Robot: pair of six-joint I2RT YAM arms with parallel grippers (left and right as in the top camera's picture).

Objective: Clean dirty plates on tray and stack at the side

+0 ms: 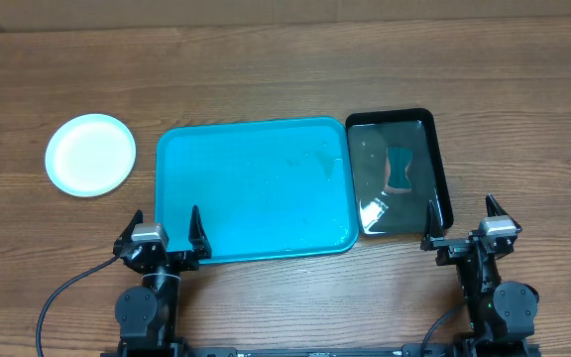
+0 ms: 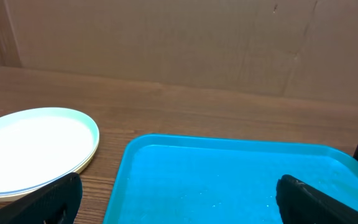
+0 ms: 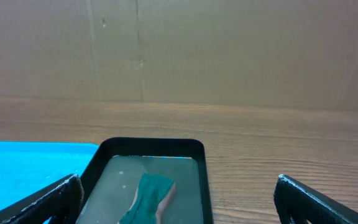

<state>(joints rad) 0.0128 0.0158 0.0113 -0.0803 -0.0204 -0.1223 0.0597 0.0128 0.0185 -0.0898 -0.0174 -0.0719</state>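
The plates [image 1: 91, 154] sit in one stack on the table, left of the turquoise tray [image 1: 254, 188]; a light blue plate is on top, and in the left wrist view the stack [image 2: 33, 149] shows a yellow-green rim beneath. The tray holds no plates, only faint specks; it also shows in the left wrist view [image 2: 229, 180] and at the left edge of the right wrist view [image 3: 23, 162]. My left gripper [image 1: 163, 236] is open and empty at the tray's near left corner. My right gripper [image 1: 461, 224] is open and empty by the black tray's near end.
A smaller glossy black tray [image 1: 439, 169] with shallow water and a green sponge [image 1: 399, 169] lies right of the turquoise tray; it shows in the right wrist view [image 3: 101, 155] with the sponge [image 3: 149, 196]. A cardboard wall stands behind the table.
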